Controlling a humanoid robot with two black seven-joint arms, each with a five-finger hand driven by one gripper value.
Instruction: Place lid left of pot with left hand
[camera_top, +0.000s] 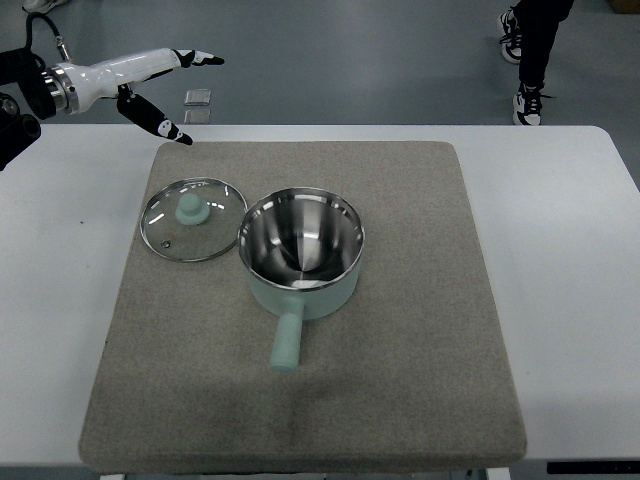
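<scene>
Glass lid (193, 219) lies flat, touching the pot (302, 250) on its left; rigid, fragile, best gripped by its knob; left hand (150, 85) fingers spread, empty

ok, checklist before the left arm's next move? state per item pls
1. lid lies flat on the mat, left of the pot: ok
2. Lid rim clear of pot rim: cannot tell, they look touching
3. left hand holds nothing, fingers spread: ok
4. Left hand is off the lid, up beyond the mat's far edge: ok
5. Pot upright, handle toward the robot: ok
6. Person's legs are beyond the table: ok
</scene>
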